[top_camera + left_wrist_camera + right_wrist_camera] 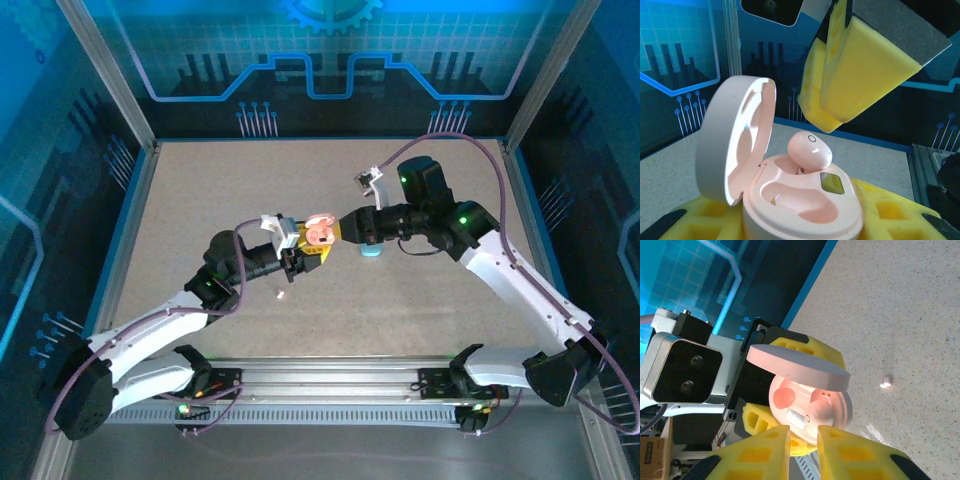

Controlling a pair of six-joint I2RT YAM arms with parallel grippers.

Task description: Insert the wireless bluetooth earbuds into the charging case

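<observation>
- We see our left gripper (pixel 300 250) clamping the open pink charging case (pixel 805 200).
- One pink earbud (pixel 810 150) sits in its well, just below our right gripper (pixel 804 432), jaws nearly together, grasping nothing.

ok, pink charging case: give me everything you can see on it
The pink charging case is a smooth, matte-looking plastic oval, held off the table between the left gripper's yellow foam fingers. Its hinged lid stands open and upright. Inside are two moulded wells and a small rectangular window. One pink earbud sits in the far well, still standing proud; the near well is empty. The right gripper's fingers hang just above the bud, nearly closed, with a narrow gap.
</observation>
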